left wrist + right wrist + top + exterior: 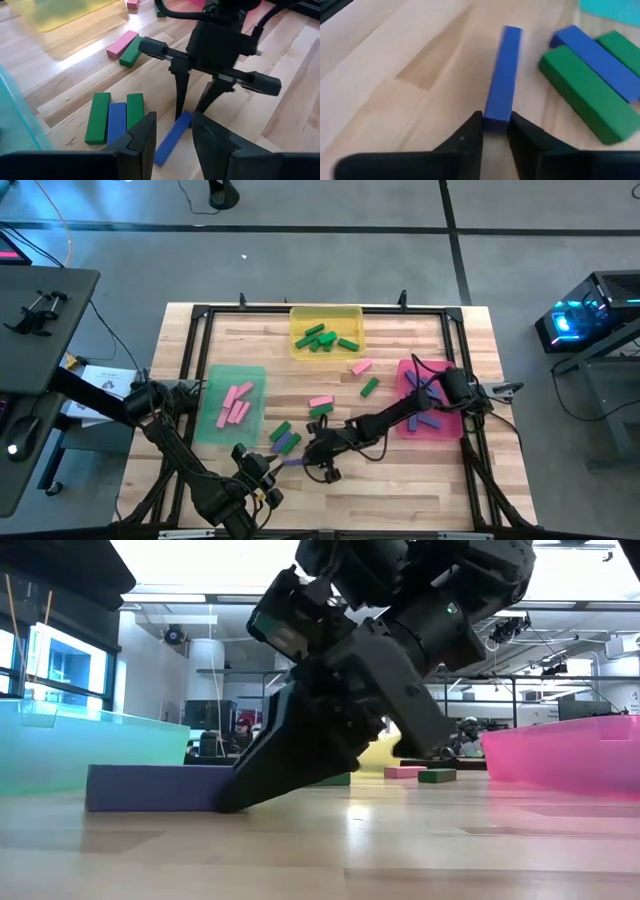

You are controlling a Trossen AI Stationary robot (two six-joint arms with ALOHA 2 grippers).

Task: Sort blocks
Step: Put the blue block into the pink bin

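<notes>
A blue-purple block [171,137] lies flat on the wooden table near its front edge, also seen in the high view [294,464] and the low view [150,788]. My right gripper [496,125] reaches in from the table's right and is shut on this block's end. My left gripper [173,134] is mostly shut and hovers just short of the block's other end, touching nothing. A green, blue and green trio [116,119] lies side by side next to it. Other pink and green blocks [320,406] lie loose at mid-table. My right gripper pinches the blue-purple block's right end [497,111] between its two fingers [181,95]. The fingers come from above, slanting in from the table's right, and lie one on each long side. The block rests flat on the table [330,840].
A yellow tray [352,313] at the far side holds green blocks, a green tray [212,430] at the left holds pink ones, and a pink tray [448,428] at the right holds blue-purple ones. A black frame borders the table. Bare wood lies along the near edge.
</notes>
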